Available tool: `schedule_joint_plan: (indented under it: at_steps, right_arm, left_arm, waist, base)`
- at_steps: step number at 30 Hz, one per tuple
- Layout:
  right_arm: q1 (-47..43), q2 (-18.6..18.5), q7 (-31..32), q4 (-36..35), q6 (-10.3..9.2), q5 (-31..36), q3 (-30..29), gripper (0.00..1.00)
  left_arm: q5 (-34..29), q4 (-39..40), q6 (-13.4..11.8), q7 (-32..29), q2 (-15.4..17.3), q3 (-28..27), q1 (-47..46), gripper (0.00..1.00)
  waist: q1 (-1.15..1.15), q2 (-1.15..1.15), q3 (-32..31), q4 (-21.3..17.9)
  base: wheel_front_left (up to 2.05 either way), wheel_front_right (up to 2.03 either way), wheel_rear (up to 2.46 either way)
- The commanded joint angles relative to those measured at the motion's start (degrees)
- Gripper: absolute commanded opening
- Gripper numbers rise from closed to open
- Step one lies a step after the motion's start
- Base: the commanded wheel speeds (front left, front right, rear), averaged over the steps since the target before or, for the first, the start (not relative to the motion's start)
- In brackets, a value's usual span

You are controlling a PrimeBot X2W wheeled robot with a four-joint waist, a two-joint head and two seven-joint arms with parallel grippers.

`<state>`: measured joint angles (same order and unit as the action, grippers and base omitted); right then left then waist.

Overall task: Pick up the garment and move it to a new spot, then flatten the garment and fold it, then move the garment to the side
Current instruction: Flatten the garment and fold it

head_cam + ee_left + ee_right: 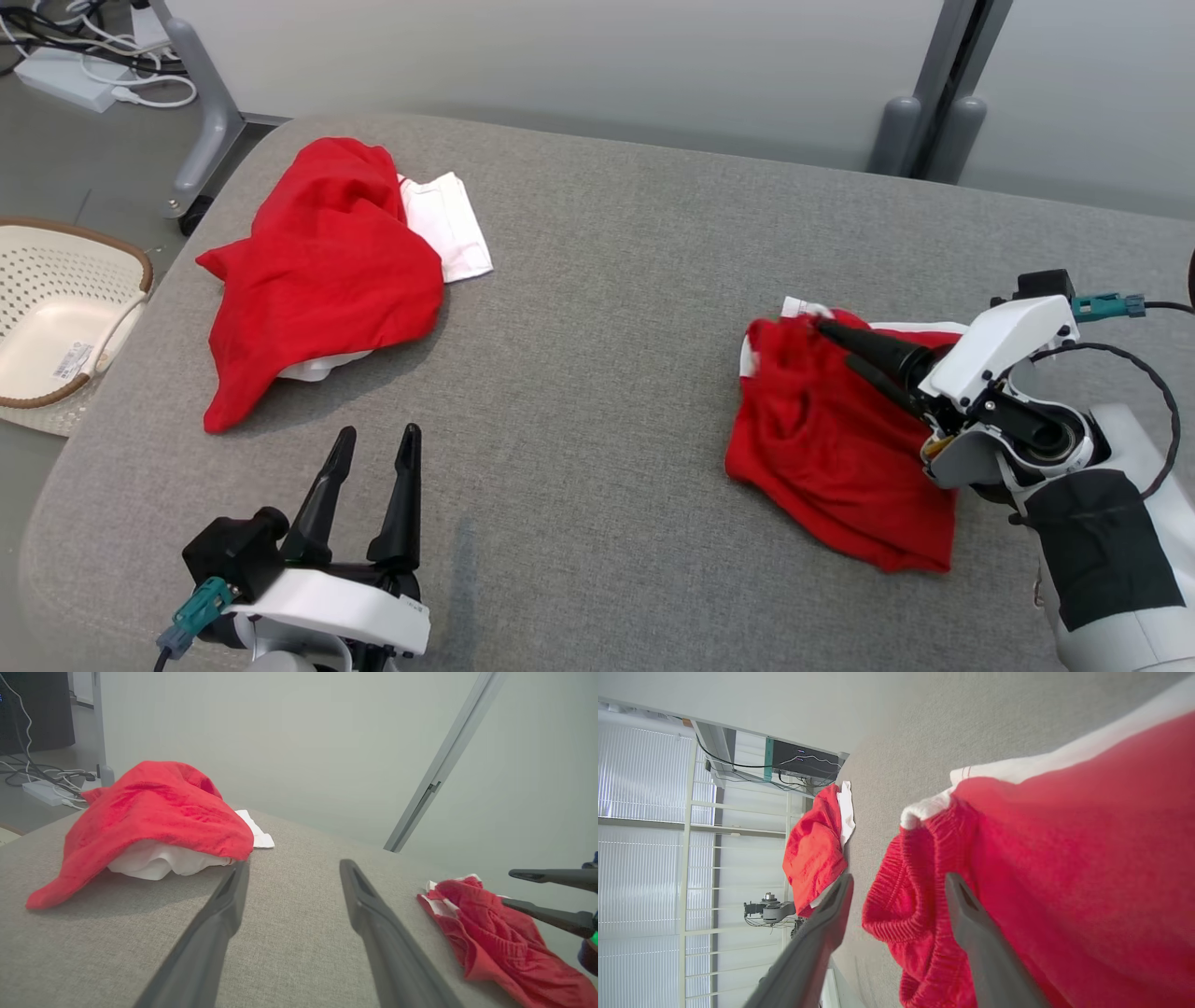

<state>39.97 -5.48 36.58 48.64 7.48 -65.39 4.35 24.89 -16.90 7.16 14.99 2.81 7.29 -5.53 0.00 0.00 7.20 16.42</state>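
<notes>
Right gripper [836,342] spread wide, garment [831,467] loose between its jaws | left gripper [378,434] open, empty | garment largely flat and partly folded, finishing the fold and setting aside seemingly to come

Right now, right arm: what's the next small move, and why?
Probably back the right gripper up off the partly folded garment: its jaws stand open, the ribbed waistband lies loose between the fingers, nothing held. Once clear, an edge can be gripped to finish the fold.
</notes>
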Motion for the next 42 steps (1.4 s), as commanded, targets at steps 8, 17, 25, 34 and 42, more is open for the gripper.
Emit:
schedule_joint_plan:
  at_steps: [8, 17, 25, 34, 42]
  right_arm:
    - [-0.9, 0.3, -0.5, -5.0, 0.04, -3.8, -1.0, 1.0]
    - [-6.3, -3.0, -2.5, -12.5, 0.04, -4.0, -0.5, 1.0]
    - [-9.8, -8.1, -3.4, -12.8, 0.04, 2.2, 2.1, 1.0]
    - [-4.8, -9.1, 4.7, -4.0, 0.04, 8.7, 5.2, 1.0]
    - [1.9, -8.2, 12.1, 5.7, 0.04, 11.6, 5.0, 1.0]
  left_arm:
    - [-0.7, -0.1, -0.1, 0.2, 0.2, -0.4, -0.8, 1.0]
    - [-1.5, 0.0, -0.1, 0.2, 0.2, -1.0, 0.2, 1.0]
    - [-1.9, 0.0, 0.1, 0.2, 0.2, -1.2, 0.5, 1.0]
    - [-1.3, 0.0, 0.2, 0.2, 0.2, -0.3, -0.6, 1.0]
    - [-0.4, -0.5, 0.2, 0.2, 0.2, 0.5, -1.1, 1.0]
  waist:
    - [0.0, 0.0, -1.0, -1.9]
    - [0.0, 0.0, -2.8, -4.2]
    - [0.0, 0.0, -3.3, -5.8]
    - [0.0, 0.0, -1.9, -5.6]
    - [0.0, 0.0, -0.8, -3.2]
  base:
    - [0.0, 0.0, 0.0]
    - [0.0, 0.0, 0.0]
    - [0.0, 0.0, 0.0]
    - [0.0, 0.0, 0.0]
    - [0.0, 0.0, 0.0]
